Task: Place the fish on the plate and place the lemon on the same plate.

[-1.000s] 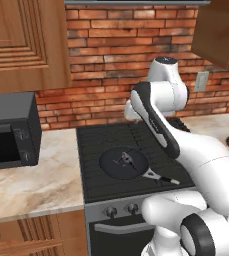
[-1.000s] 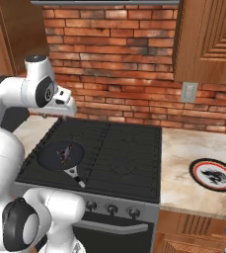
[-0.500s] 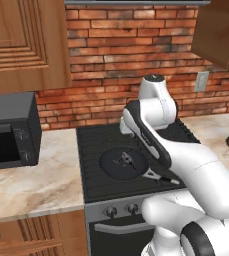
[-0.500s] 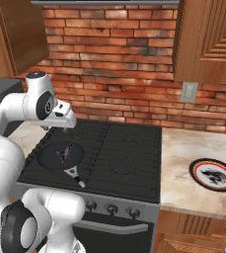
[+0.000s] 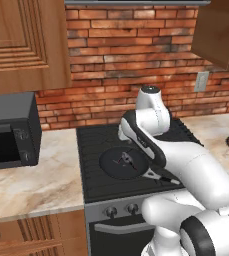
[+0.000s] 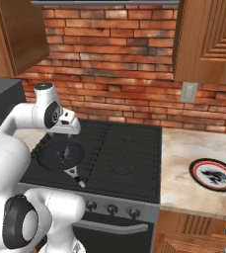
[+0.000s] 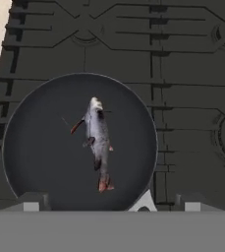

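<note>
The fish (image 7: 98, 142) lies in the middle of the black frying pan (image 7: 35, 147) on the stove (image 7: 182, 74), flat on its side. In the hand view its long axis runs close to twelve-to-six, head up near twelve, reddish tail down near six and leaning a touch toward five. The jaws (image 7: 109, 202) are spread wide, nothing between them, their two tips (image 7: 31, 201) rising at the bottom of that view to either side of the tail. So the fish sits straight ahead of them, at twelve o'clock, with its length lying square to the line between the tips rather than along it. To my eye that is the relation the next move hangs on: a plain descent onto the body should let the tips close on its narrow flanks.

From the right base view the plate (image 6: 214, 175) rests on the worktop (image 6: 183, 148) past the stove, roughly at three o'clock from the pan and well apart from it. A dark shape shows at its centre; I cannot tell what it is. The lemon I cannot make out.
</note>
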